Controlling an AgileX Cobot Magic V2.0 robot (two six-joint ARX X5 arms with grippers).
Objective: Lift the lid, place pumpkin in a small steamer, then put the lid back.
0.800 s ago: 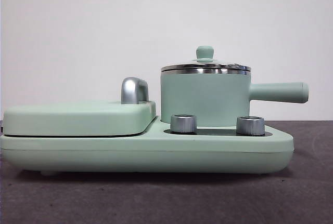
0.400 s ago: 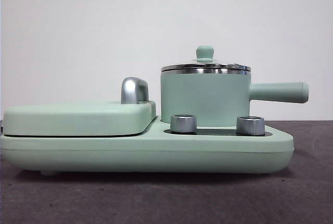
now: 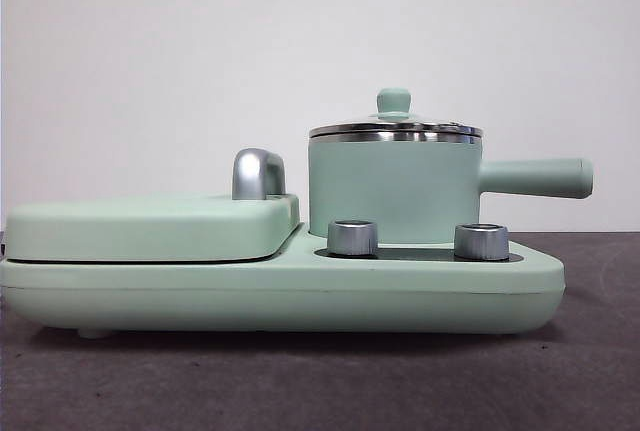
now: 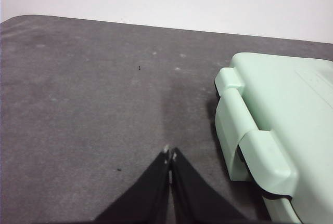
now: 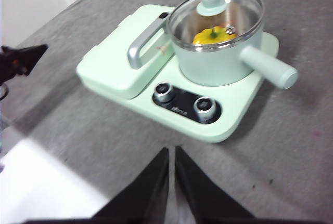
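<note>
Small steamer (image 3: 392, 191): mint-green cyl. pot w/ steel rim, upright on the mint cooker base, long straight handle sticking out sideways. Lid (image 3: 395, 123): glass disc, shiny steel rim, mint knob on top, seated flat on the steamer rim, closed. Pumpkin (image 5: 214, 35): glossy yellow-orange, green stem, inside the pot, seen thru the glass in the right wrist view.

lid (image 3: 394, 129) on small steamer (image 3: 392, 189) | pumpkin (image 5: 214, 35) inside steamer | steamer on cooker base (image 3: 300, 296), right | flat cover (image 3: 150, 226) left
</note>
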